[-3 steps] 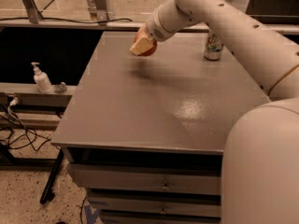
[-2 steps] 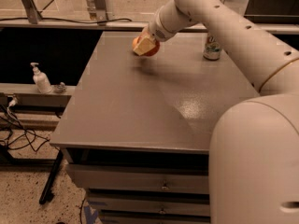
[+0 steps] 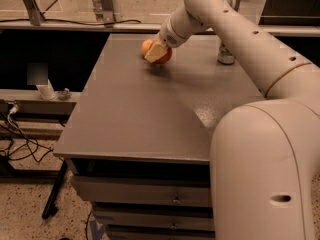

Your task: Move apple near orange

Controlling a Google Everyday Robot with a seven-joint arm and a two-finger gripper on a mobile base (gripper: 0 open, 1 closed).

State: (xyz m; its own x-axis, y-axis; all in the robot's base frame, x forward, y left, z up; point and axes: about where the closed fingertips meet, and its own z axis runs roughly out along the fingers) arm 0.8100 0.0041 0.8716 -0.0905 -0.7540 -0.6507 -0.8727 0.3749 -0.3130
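A grey table (image 3: 135, 119) with drawers (image 3: 145, 196) under its top fills the middle of the scene, seen from above and in front. 1 thick cream robot arm (image 3: 250, 49) rises from the lower right, bends, and reaches across to the far side of the table.

At the end of the arm, the gripper (image 3: 159, 54) sits low over the far middle of the tabletop. It is opening around the apple (image 3: 167, 57), with 1 pale finger (image 3: 154, 53) lying across the front of the fruit, so only the apple's reddish right side shows. A small shadow lies on the table just below. Whether the apple touches the surface cannot be told.

The orange (image 3: 146, 47) sits just to the left of the gripper, right beside the apple and partly hidden by the finger. Whether the 2 fruits touch cannot be told.

1 can (image 3: 226, 54) stands upright near the far right of the table, well apart from the fruit and partly behind the arm.

To the left, a lower shelf (image 3: 30, 101) carries a white bottle (image 3: 46, 90). Dark cables (image 3: 12, 139) trail on the speckled floor (image 3: 25, 209) below it.
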